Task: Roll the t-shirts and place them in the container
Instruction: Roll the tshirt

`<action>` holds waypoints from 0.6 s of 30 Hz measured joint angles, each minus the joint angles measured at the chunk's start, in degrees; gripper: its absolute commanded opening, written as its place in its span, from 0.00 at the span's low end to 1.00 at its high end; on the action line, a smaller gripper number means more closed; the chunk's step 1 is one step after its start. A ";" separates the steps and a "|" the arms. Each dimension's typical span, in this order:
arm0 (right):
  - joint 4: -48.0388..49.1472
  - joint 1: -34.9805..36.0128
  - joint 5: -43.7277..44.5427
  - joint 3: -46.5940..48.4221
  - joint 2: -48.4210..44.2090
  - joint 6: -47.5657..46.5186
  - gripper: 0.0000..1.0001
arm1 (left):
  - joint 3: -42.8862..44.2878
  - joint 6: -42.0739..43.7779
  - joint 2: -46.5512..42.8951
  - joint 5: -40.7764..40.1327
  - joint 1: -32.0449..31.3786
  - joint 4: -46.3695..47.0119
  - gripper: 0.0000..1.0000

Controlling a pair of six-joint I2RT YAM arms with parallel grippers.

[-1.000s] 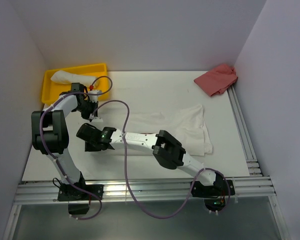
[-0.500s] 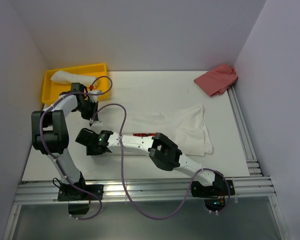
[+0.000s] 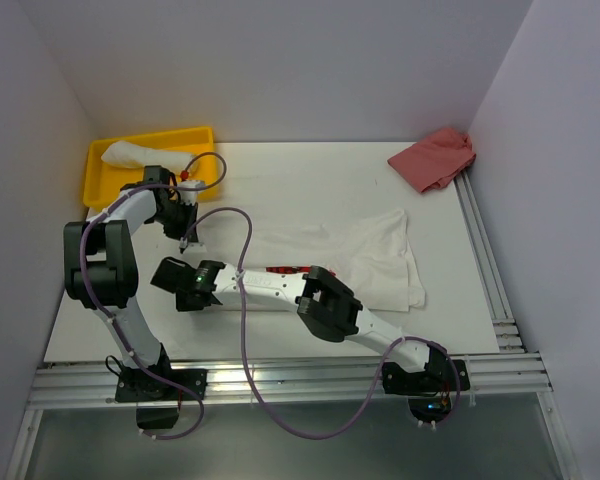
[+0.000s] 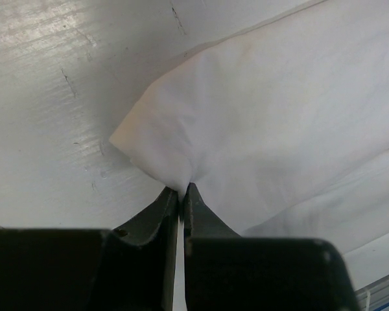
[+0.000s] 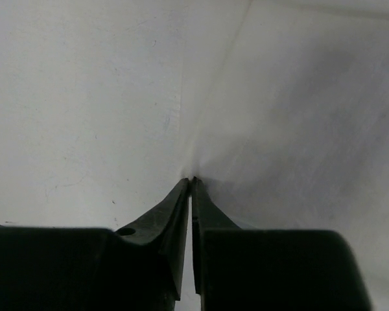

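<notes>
A white t-shirt [image 3: 380, 255] lies spread flat across the middle of the table, a small red print [image 3: 283, 269] showing beside my right arm. My left gripper [image 3: 187, 240] is shut on the shirt's far left corner. In the left wrist view that corner [image 4: 162, 136] is bunched into a point at the left gripper [image 4: 181, 188]. My right gripper [image 3: 170, 280] reaches across to the shirt's near left end. In the right wrist view the right gripper [image 5: 192, 180] is shut on the edge of the white cloth [image 5: 298, 116]. Another white t-shirt [image 3: 130, 152] lies bundled in the yellow tray.
The yellow tray [image 3: 205, 135] stands at the back left, just behind my left arm. A pink-red cloth [image 3: 435, 158] lies crumpled at the back right by the wall. Metal rails [image 3: 490, 260] run along the table's right and near edges.
My right gripper has shifted a little left and down at the shirt's near left end and its jaws have shut. The red print now shows. The left gripper has stayed put.
</notes>
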 measured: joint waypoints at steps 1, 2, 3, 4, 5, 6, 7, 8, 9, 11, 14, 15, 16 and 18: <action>-0.02 0.00 -0.02 -0.02 0.00 0.00 0.06 | 0.00 0.00 0.00 -0.02 -0.07 0.00 0.10; 0.00 0.00 -0.02 -0.07 0.02 0.04 0.05 | 0.00 0.00 0.00 -0.02 -0.07 0.00 0.09; 0.04 0.00 -0.04 -0.17 0.02 0.22 0.04 | 0.00 0.00 0.00 -0.02 -0.09 0.00 0.09; 0.44 0.00 -0.04 -0.52 0.00 0.26 0.02 | 0.00 0.00 0.00 -0.04 -0.11 0.00 0.09; 0.94 0.00 -0.04 -1.03 -0.24 0.28 0.01 | 0.00 0.00 0.00 -0.07 -0.11 0.00 0.09; 1.55 0.00 -0.04 -1.77 -0.59 0.33 0.00 | 0.00 0.00 0.00 -0.11 -0.11 0.00 0.09; 2.43 -0.04 -0.04 -2.80 -1.07 0.35 0.00 | 0.00 0.00 0.00 -0.20 -0.11 0.00 0.09; 3.17 -0.07 -0.07 -3.67 -1.55 0.42 0.00 | 0.00 -0.02 0.00 -0.37 -0.11 0.00 0.08; 3.96 -0.15 -0.09 -4.61 -2.01 0.46 0.00 | 0.00 -0.02 0.00 -0.50 -0.11 0.00 0.08; 5.31 -0.35 -0.04 -6.14 -2.75 0.42 0.00 | 0.00 -0.04 0.00 -0.87 -0.11 0.00 0.07; 7.65 -0.57 -0.13 -9.42 -4.39 0.59 0.00 | 0.00 -0.15 0.00 -1.55 -0.17 -0.11 0.07; 8.26 -0.63 -0.20 -10.60 -5.03 0.66 0.00 | 0.02 -0.35 0.00 -1.79 -0.33 -0.17 0.07; 9.16 -0.76 -0.31 -12.11 -5.84 0.70 0.00 | 0.02 -0.52 0.00 -2.14 -0.52 -0.20 0.07; 10.58 -1.14 -0.61 -14.78 -7.28 0.94 0.00 | 0.04 -0.90 0.00 -2.80 -1.33 -0.35 0.06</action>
